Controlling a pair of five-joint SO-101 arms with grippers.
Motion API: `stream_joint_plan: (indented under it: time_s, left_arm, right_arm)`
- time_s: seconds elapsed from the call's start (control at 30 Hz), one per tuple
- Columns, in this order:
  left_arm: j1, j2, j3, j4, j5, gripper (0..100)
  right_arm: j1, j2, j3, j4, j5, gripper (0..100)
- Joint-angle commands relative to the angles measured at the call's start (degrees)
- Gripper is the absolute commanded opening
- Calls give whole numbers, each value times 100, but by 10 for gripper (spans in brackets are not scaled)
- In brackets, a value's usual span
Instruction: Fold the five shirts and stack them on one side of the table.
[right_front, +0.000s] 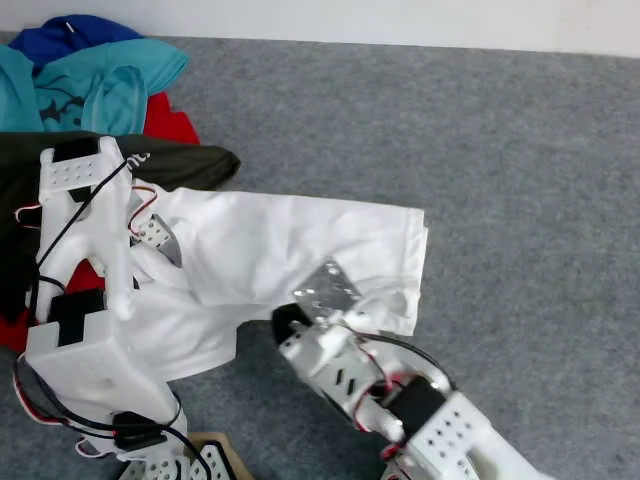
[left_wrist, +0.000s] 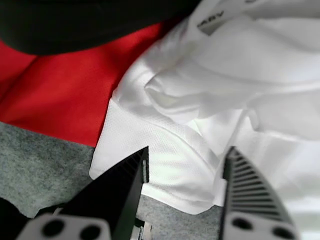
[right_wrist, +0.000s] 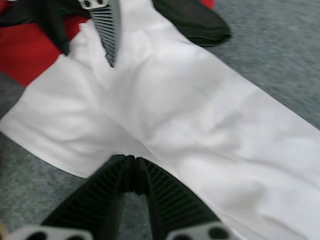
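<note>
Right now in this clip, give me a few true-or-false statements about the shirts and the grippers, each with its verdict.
1. The white shirt lies spread on the grey table. True.
2. The left gripper is shut. False: it is open, over the white shirt's rumpled edge.
3. The right gripper is shut, its tips at the white shirt's hem. True.
4. Four folded shirts are stacked beside the right arm. False: the blue shirt, teal shirt, red shirt and dark shirt lie unfolded in a heap beyond the left arm.
</note>
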Motion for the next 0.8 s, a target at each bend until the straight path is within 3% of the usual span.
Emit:
stream_joint_plan:
  time_s: [0.0,0.1,0.37,0.77]
  left_arm:
    - [-277,-321,4,-273,-97,115]
    - [-514,-312,22,-510,-334,73]
    - [-576,-295,391,-1046,-343,72]
    - [-374,-602,426,-1231,-316,72]
  right_arm:
    - [-330,1279,-857,-629,-88,7]
    - [-541,2378,-1464,-1086,-88,7]
    - [-936,4576,-2563,-1516,-88,8]
    - [-936,5692,-2818,-2149,-79,8]
